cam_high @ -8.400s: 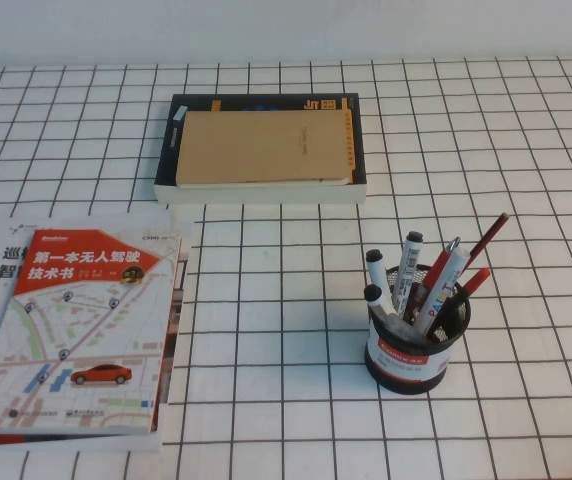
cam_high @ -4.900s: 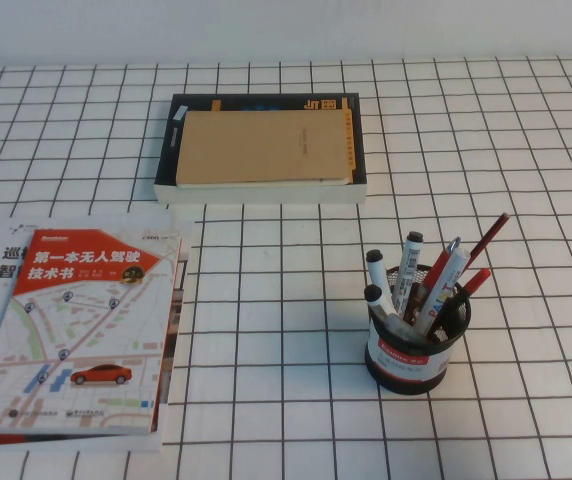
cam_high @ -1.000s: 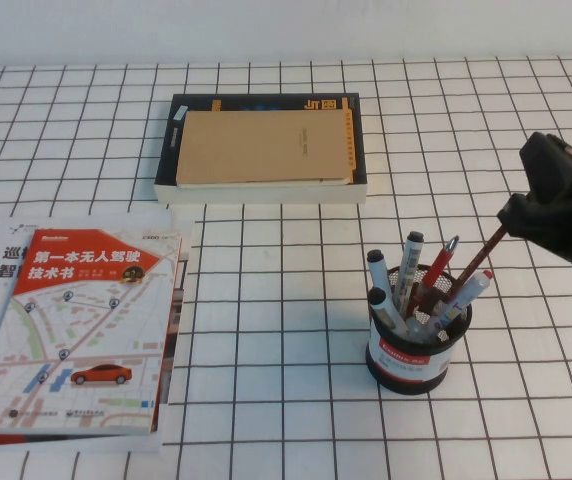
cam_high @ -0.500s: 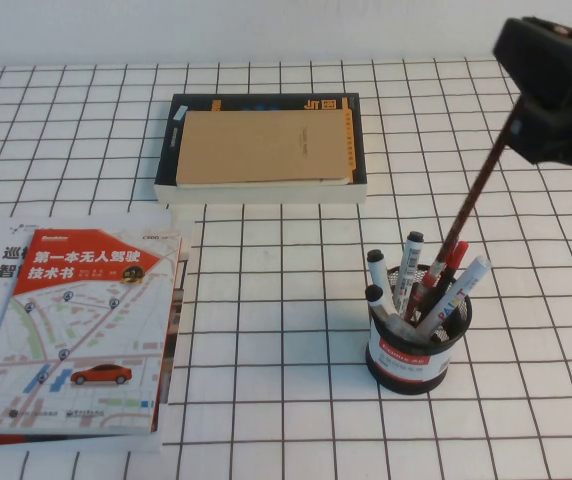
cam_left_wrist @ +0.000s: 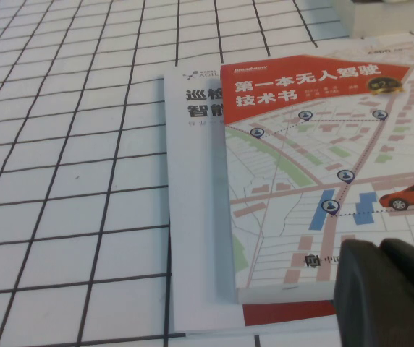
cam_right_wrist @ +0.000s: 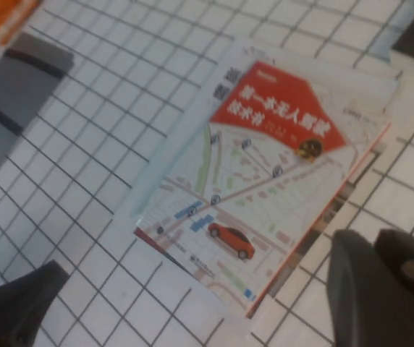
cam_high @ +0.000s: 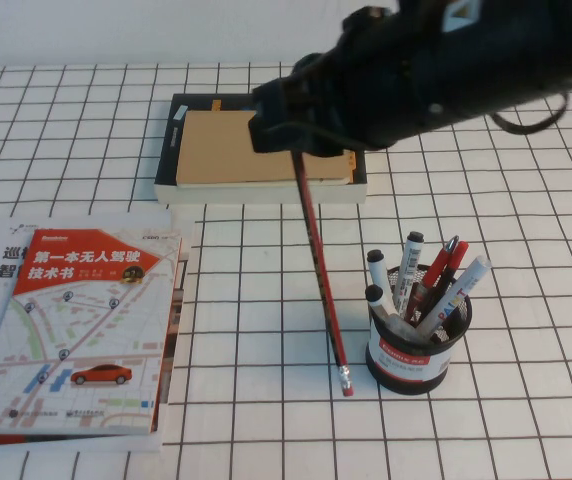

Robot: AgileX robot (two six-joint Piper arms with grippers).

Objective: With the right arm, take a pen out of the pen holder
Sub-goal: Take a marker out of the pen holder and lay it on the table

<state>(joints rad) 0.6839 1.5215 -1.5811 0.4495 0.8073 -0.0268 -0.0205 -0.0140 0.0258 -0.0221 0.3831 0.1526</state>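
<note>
Hanging from the right gripper [cam_high: 294, 140], a red pencil [cam_high: 321, 270] is seen clear of the holder [cam_high: 411, 355], which stands toward the near right of the worktop [cam_high: 526, 420]. The pincer is pressed together on the pencil's upper end, above the stack [cam_high: 256, 150] at the middle of the far edge, and the shaft slants down toward the near edge. Its eraser tip is found just beside the holder's left wall; whether that tip touches the worktop cannot be told. Several markers [cam_high: 409, 265] are left upright in the holder. The left gripper [cam_left_wrist: 379, 253] is parked short of the map book [cam_high: 86, 320] at the near left corner, its pads lying together with nothing between them. The task's main step is judged to be done, with only a set-down or a carry to be settled. The pencil is judged light, stiff and thin, with a smooth lacquered shaft that could swivel or slide in a pinch made so near one end. A hold nearer the middle would be steadier, but from inside a crowded holder only the upper end can be reached. Because the free end swings wide, the holder and markers could be knocked if the arm is turned quickly.
</note>
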